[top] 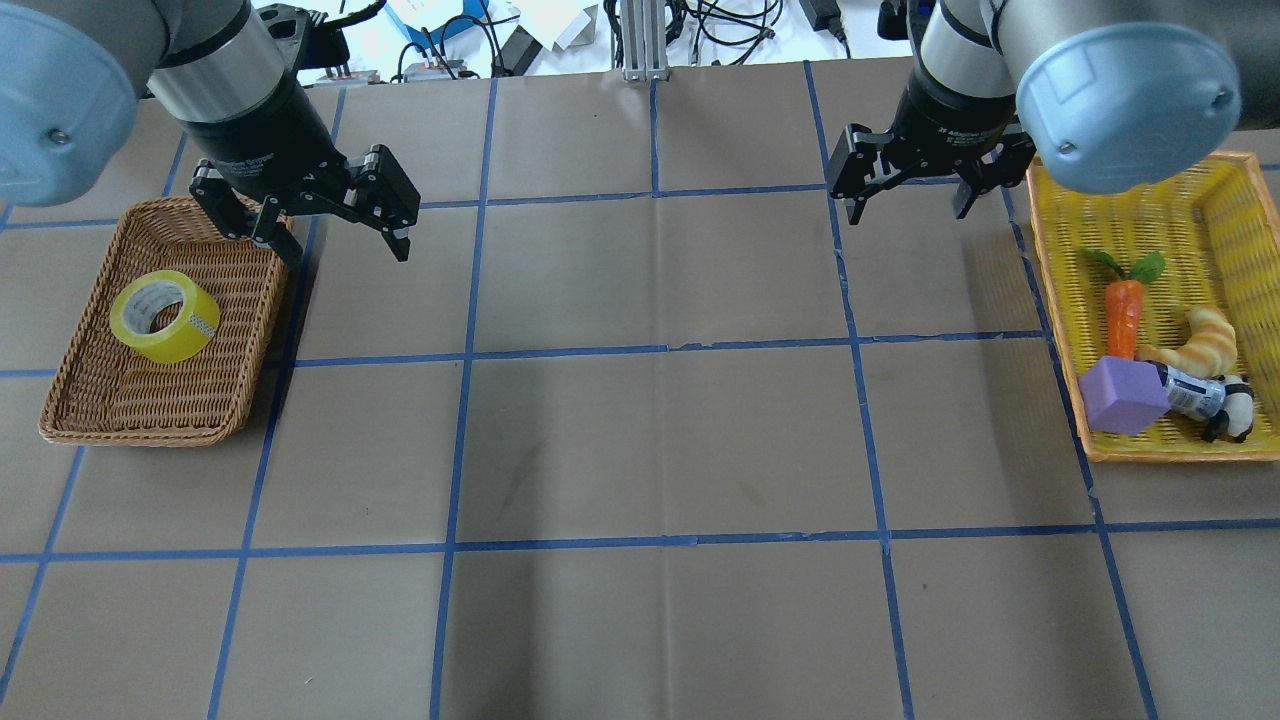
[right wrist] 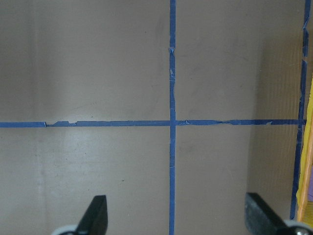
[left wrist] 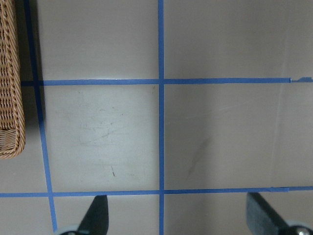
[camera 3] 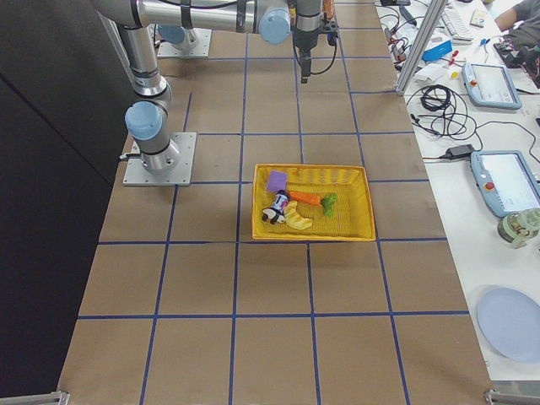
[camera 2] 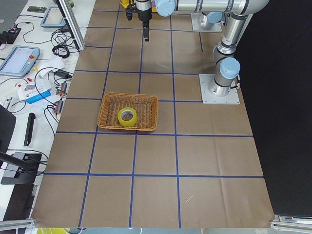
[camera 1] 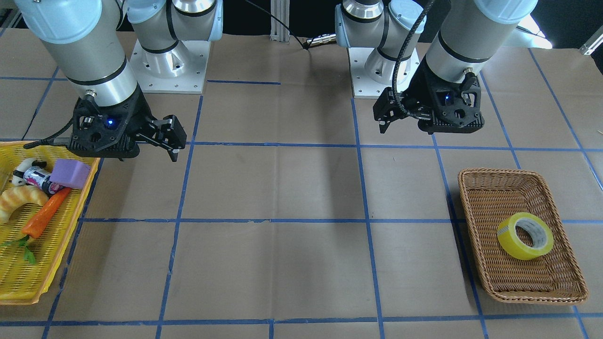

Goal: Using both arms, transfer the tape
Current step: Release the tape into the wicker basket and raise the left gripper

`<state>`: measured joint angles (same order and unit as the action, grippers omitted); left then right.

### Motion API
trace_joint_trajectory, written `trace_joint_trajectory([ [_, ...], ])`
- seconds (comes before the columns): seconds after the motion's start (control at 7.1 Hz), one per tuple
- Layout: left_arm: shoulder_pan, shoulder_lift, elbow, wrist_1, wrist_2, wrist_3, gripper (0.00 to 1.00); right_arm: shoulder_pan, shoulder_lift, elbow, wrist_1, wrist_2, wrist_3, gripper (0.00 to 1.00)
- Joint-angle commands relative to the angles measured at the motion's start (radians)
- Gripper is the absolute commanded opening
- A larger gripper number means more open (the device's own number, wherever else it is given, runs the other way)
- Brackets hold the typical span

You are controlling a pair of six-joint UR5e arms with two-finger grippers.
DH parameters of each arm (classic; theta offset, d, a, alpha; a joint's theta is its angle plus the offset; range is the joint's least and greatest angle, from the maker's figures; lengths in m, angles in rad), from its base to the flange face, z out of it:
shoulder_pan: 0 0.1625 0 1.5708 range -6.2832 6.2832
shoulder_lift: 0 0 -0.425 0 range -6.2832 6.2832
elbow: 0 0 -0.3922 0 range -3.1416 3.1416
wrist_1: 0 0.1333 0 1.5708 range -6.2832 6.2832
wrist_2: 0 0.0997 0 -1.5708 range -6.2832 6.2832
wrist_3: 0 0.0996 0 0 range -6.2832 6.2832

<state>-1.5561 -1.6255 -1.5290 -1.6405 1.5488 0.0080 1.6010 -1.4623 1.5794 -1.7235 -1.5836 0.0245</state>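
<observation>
We see a flat surface (top: 650, 450) covered in matte brown paper, which thin blue lines divide into large squares. Two silver-grey jointed arms with pale blue caps reach over it, each ending in a black pincer.

The tape (top: 164, 316) is a wide, glossy roll of see-through yellow film wound on a pale cardboard core. It lies flat inside a shallow rectangular wicker basket (top: 150, 432) of brown woven cane, on the robot's left side of the surface.

The left pincer (top: 335, 240) hangs above the surface just beside the basket's far inner corner. Its two fingers are spread wide and hold nothing. The tape is near this pincer but apart from it, lower down and further out towards the left edge.

The right pincer (top: 908, 208) is also spread wide and empty. It is well apart from the tape, across the surface, beside a yellow plastic mesh basket (top: 1180, 455). That basket holds an orange carrot (top: 1124, 315) with green leaves, a curved golden croissant (top: 1205, 340), a smooth purple block (top: 1125, 395), a small can (top: 1190, 392) and a black-and-white toy (top: 1232, 412).
</observation>
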Motion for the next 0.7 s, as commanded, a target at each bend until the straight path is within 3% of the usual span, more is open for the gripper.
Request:
trace_joint_trajectory([
  [0.0, 0.001, 0.003, -0.003, -0.001, 0.001, 0.001, 1.00, -0.001, -0.001, -0.001, 0.001, -0.001, 0.000, 1.00],
  [0.56, 0.013, 0.004, -0.005, 0.002, -0.001, 0.007, 1.00, -0.001, -0.001, 0.002, 0.002, -0.002, 0.000, 1.00],
])
